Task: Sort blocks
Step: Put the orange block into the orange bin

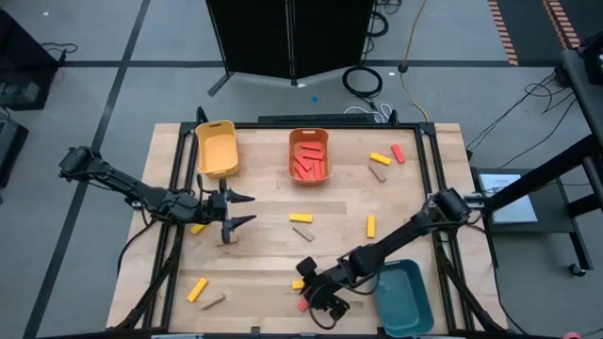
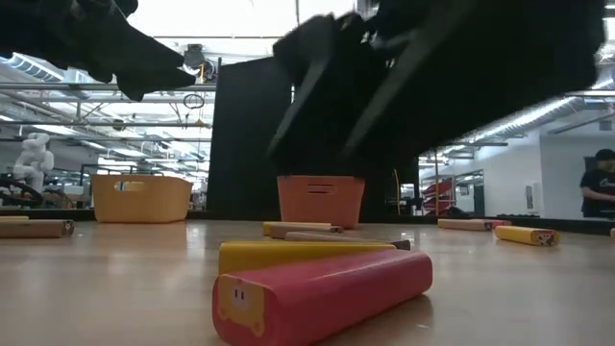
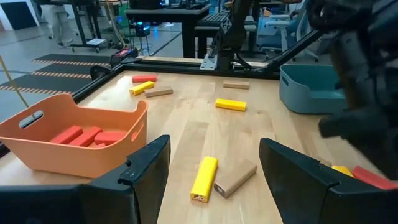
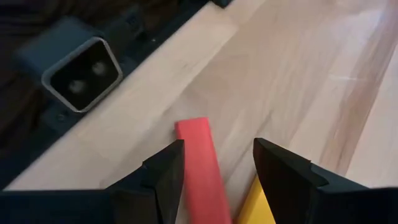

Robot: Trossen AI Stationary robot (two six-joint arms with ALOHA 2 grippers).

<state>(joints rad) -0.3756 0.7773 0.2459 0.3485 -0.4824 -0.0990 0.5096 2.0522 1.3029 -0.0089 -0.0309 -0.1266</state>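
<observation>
My right gripper (image 1: pixel 317 298) is open near the table's front edge, above a red block (image 4: pixel 200 163) lying flat beside a yellow block (image 4: pixel 259 206). In the right wrist view its fingers (image 4: pixel 166 171) stand on either side of the red block's end. In the low view the red block (image 2: pixel 322 293) and yellow block (image 2: pixel 306 254) lie clear below the gripper. My left gripper (image 1: pixel 241 212) is open and empty over the table's left middle. Ahead of it lie a yellow block (image 3: pixel 204 178) and a tan block (image 3: pixel 236 177).
A yellow bin (image 1: pixel 216 148) and an orange bin (image 1: pixel 309 155) holding red blocks stand at the back. A teal bin (image 1: pixel 405 298) stands at the front right. Loose blocks lie at the back right (image 1: pixel 380 158), the middle (image 1: pixel 370 226) and the front left (image 1: pixel 197 289).
</observation>
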